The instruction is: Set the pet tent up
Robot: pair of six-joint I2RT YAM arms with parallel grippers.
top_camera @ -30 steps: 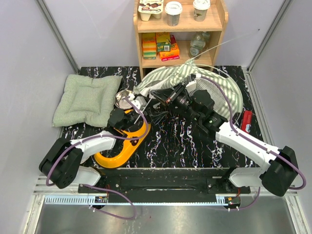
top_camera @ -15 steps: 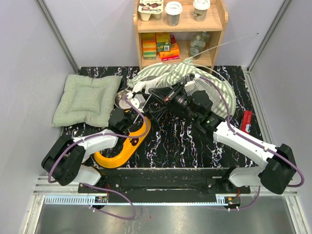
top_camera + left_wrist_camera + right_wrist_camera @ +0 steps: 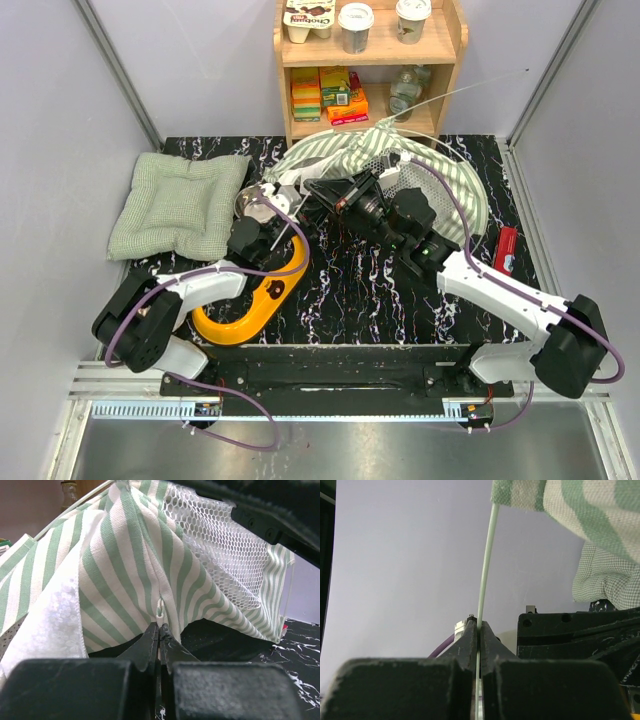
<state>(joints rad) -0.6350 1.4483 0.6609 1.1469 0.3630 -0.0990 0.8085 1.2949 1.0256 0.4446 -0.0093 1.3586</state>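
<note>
The pet tent (image 3: 440, 180) lies in a rumpled heap at the far middle of the black marbled table (image 3: 350, 290), just in front of the wooden shelf (image 3: 370, 90). Its green-and-white stripes are bunched up, with the white mesh panel (image 3: 225, 555) facing the right side.

Both arms reach in toward the heap's left edge. The left gripper (image 3: 283, 195) comes up past the yellow bowl holder (image 3: 250, 310) and the steel bowl (image 3: 250, 205). From its own camera the left gripper (image 3: 159, 630) has its fingers (image 3: 147, 642) clenched tight together, and the tips meet right at the bottom hem of the striped cloth (image 3: 125, 570), under a seam where a small white loop (image 3: 160, 611) hangs. It looks pinched onto that hem, with the fabric rising straight above the tips and the dark underside showing just to the right.

The right gripper (image 3: 318, 188) sits just beside the left one, pointing leftward from over the tent. In its wrist view the right gripper (image 3: 479, 627) is closed on a thin white pole (image 3: 485, 570), which passes between the fingers (image 3: 467, 640) and runs upward into the striped fabric (image 3: 590, 510) above and to the right.

The green quilted cushion (image 3: 180, 205) lies well apart, at the left.
</note>
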